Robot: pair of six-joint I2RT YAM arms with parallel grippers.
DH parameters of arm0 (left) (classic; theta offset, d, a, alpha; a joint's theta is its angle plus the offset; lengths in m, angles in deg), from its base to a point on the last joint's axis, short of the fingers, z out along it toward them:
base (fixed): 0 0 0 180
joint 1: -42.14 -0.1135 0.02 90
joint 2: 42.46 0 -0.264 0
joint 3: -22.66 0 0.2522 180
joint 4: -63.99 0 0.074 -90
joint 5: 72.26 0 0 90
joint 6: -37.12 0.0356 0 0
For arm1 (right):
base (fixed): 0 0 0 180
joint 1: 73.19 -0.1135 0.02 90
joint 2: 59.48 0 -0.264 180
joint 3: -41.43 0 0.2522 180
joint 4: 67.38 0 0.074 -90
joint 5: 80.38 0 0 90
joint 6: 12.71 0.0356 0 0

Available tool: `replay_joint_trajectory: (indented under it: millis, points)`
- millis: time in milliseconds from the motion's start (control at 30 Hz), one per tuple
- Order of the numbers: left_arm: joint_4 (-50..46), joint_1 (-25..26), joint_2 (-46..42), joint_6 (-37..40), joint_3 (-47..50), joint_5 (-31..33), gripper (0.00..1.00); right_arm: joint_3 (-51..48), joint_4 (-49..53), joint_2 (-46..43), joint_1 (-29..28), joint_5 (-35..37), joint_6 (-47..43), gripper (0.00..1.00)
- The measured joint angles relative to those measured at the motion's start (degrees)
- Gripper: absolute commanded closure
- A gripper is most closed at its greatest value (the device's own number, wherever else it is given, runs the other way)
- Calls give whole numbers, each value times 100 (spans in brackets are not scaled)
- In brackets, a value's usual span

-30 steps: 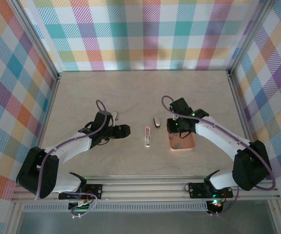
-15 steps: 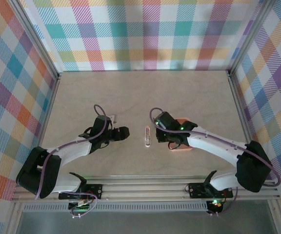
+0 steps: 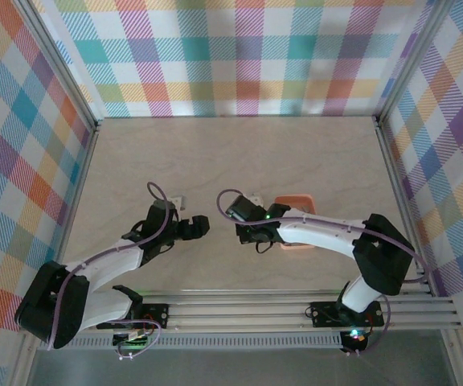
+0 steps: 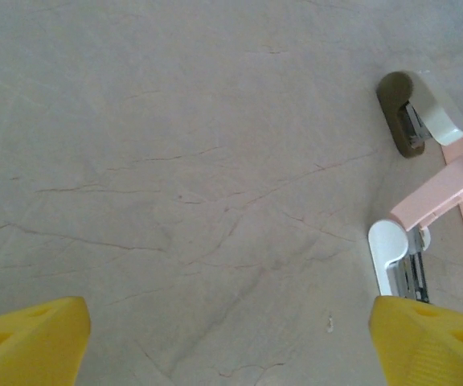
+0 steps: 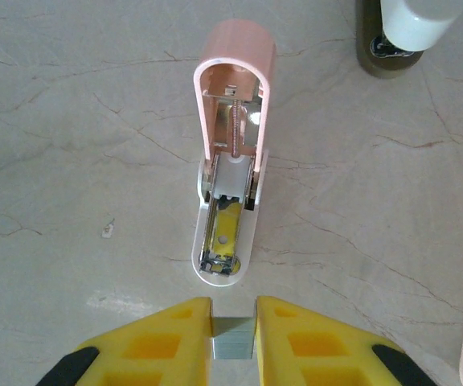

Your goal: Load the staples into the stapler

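Pink stapler (image 5: 230, 173) is lying open on the table (image 5: 71, 121), mid-table between the two arms and left of the orange tray (image 3: 296, 199). Its lid (image 5: 235, 48) is standing hinged up, and the white base is showing its loading channel (image 5: 222, 241) with nothing grey visibly sitting in it yet. Staples (image 5: 233, 338), one short grey strip, are being pinched between the yellow fingers of the right gripper (image 5: 233, 315), which is closed narrow on them. In the right wrist view the strip is sitting just short of the open end of the base and roughly lining up with the channel.

Left gripper (image 4: 231, 342) is hovering beside the stapler with its fingers (image 4: 30, 338) spread wide and gripping nothing. A small grey-white piece (image 5: 415, 20) is lying near the stapler on the tray side, apart from it.

Judging the step as insertion, with the task maybe halfway:
- Strip needs lining up dead parallel with the channel before going down.
- Legs should be pointing down, but I cannot tell which way they are facing now.
- Lowering should be slow, since the light stapler looks likely to skid if it gets nudged.
- Wide left gripper could be bracing the base, if needed.
- Release should be coming only once the strip is seated flat between the rails.
- Raised lid looks well away from the fingers, so clipping it is not the main risk.
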Motion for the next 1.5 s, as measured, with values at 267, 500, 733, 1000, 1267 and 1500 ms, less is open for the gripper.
replay_joint_trajectory:
  millis: [267,500,733,1000,1267,1500]
  points:
    - [2,219,-57,227,118,413,0,240,-33,286,-4,-22,48,80]
    - [-7,433,-57,345,129,732,0,420,-24,544,-4,-20,214,80]
    - [-9,507,-61,437,129,962,0,455,26,660,-4,4,411,80]
    - [-11,518,-61,439,129,1069,0,505,101,769,-4,31,511,80]
    - [-11,542,-61,455,129,1110,0,619,98,809,2,48,507,80]
    - [-15,542,-61,457,129,1110,0,656,103,920,42,48,442,80]
